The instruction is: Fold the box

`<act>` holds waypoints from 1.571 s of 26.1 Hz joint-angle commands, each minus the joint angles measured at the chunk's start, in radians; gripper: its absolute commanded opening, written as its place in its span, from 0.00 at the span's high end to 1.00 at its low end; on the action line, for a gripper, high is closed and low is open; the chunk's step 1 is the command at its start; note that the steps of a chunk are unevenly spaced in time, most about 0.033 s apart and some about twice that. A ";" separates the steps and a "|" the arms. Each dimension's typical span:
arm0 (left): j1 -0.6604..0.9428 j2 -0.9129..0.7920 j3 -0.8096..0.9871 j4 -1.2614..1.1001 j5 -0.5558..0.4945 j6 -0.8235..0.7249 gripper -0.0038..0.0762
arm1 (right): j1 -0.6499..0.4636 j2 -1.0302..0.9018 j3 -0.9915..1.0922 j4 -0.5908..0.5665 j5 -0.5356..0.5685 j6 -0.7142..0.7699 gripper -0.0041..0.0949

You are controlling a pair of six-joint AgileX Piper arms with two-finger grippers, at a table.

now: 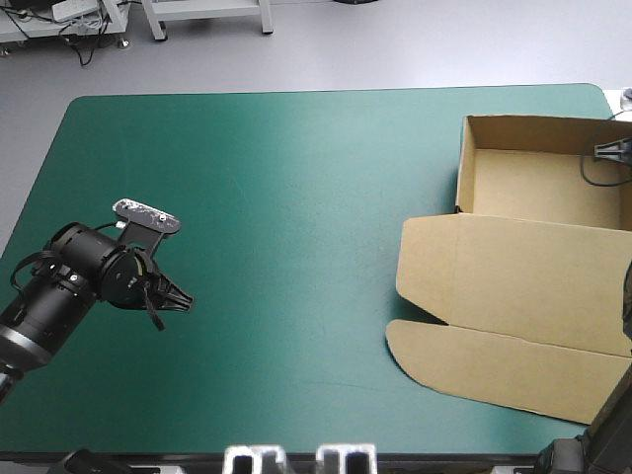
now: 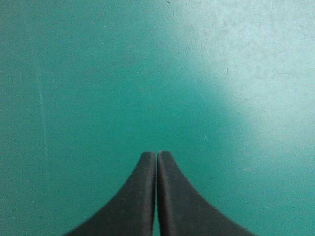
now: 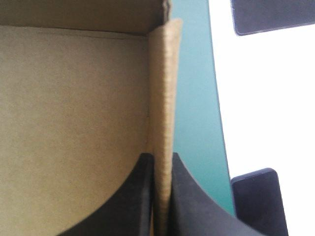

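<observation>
Pinching box (image 3: 74,108) wall, right pincer (image 3: 161,156)

A robotics laboratory or test cell is indicated. A work table (image 1: 296,217) fitted with a teal-green cover is installed on a plain grey floor (image 1: 346,49). A black robot arm (image 1: 59,286), terminated by the left gripper (image 1: 186,300), is positioned over the cover. Beyond the table's far edge, pale metal frame legs (image 1: 158,22) and loose cables (image 1: 84,44) are seen on the floor.
</observation>
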 commanded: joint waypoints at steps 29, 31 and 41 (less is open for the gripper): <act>0.000 -0.022 -0.028 0.024 0.039 -0.002 0.96 | -0.134 -0.082 -0.359 0.280 0.059 -0.014 0.23; 0.000 -0.022 -0.028 0.024 0.039 0.000 0.96 | -0.134 -0.127 -0.377 0.430 0.059 -0.024 0.32; 0.000 -0.022 -0.028 -0.004 -0.020 -0.020 0.96 | 0.167 -0.448 -0.243 0.674 0.059 -0.202 0.98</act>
